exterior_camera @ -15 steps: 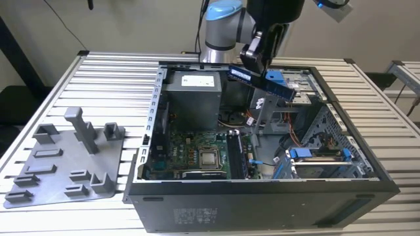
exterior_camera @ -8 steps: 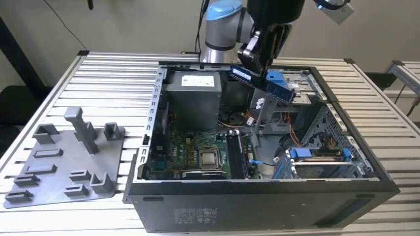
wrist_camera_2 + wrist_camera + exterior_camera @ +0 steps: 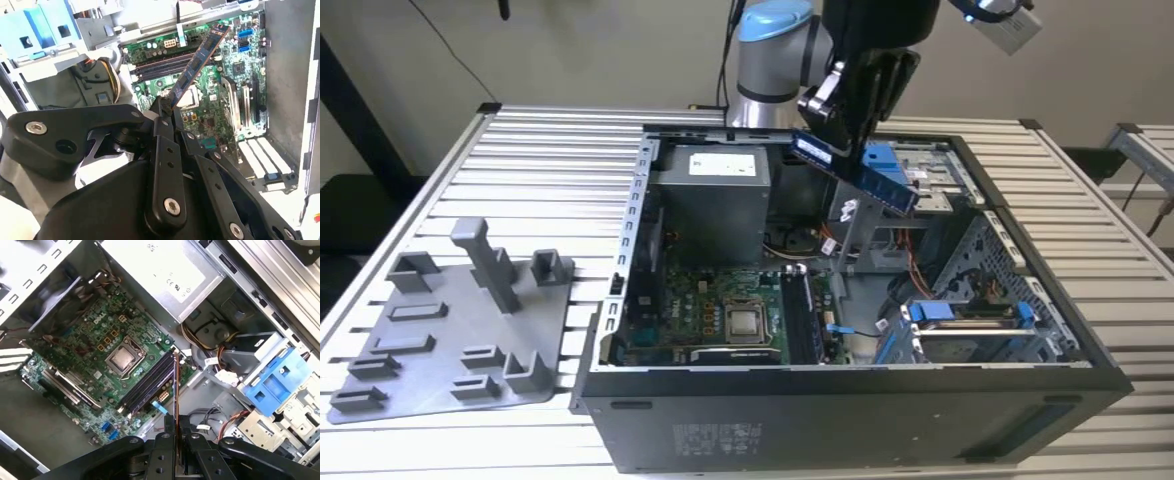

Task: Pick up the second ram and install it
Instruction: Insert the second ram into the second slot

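Slatted metal table carries an open computer case, with its green circuit board lying flat inside. Over the case, the claw is clamped on one end of the memory stick, well clear of the long dark slots. The memory stick's long axis slants, its free end pointing down toward the exterior view's right. To seat it well, I'd judge it needs levelling, lining up along its slot, then an even press at both ends.
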You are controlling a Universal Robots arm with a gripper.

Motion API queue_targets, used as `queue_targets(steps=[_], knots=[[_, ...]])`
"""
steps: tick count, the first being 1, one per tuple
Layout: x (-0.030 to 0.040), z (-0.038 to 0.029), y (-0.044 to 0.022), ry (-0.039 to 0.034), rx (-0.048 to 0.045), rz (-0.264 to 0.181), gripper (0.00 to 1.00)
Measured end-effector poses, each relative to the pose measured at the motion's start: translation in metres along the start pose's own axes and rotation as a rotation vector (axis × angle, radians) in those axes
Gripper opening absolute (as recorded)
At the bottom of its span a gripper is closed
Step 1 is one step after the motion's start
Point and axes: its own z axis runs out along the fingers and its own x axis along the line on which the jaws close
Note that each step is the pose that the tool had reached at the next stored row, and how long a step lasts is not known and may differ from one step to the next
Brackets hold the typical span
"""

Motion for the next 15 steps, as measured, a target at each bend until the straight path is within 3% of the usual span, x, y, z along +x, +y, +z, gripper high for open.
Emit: queue_targets(steps=[3,7,15], knots=[[0.0003,0.0009,-0.0002,0.0029,-0.0001,0.022,0.15],[0.0008,0.0028,-0.0005,0.0202,-0.0127,0.051,0.15],[0.0010,0.0056,-0.0005,0.0224,-0.0051,0.186,0.15]])
